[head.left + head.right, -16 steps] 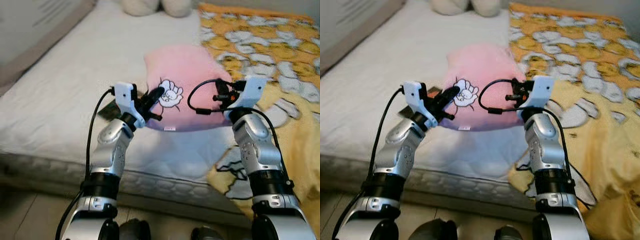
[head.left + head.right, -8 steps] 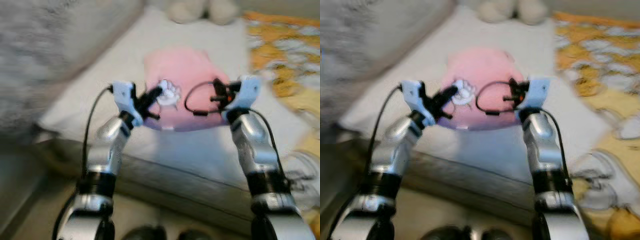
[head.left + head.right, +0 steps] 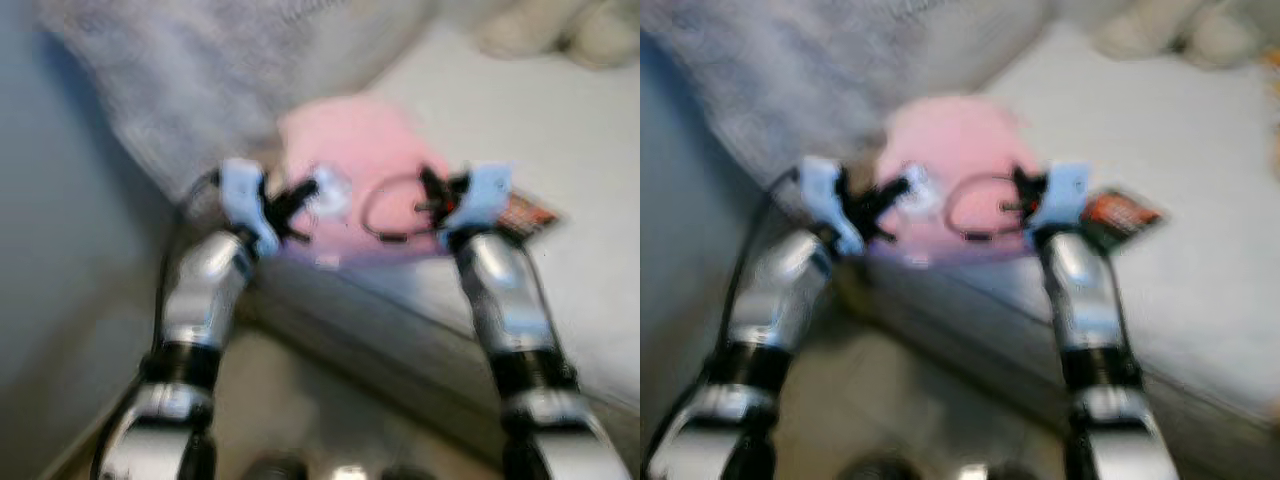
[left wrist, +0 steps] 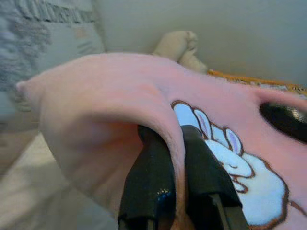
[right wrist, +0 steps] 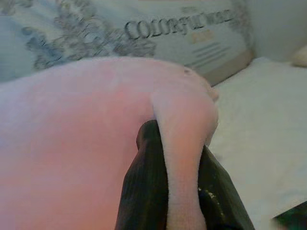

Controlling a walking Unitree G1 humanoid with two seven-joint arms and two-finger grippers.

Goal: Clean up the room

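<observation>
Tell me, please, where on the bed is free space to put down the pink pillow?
Free: the white mattress between the pink pillow and the plush toys. Crowded: by the right gripper, where a small packet lies. The left gripper also holds the pillow.

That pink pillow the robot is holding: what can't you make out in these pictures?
- Rabbit print on the pink pillow: blurred in the eye views.
- Red packet on the mattress: label blurred.
- Left claw and right claw tips: buried in pillow folds.
</observation>
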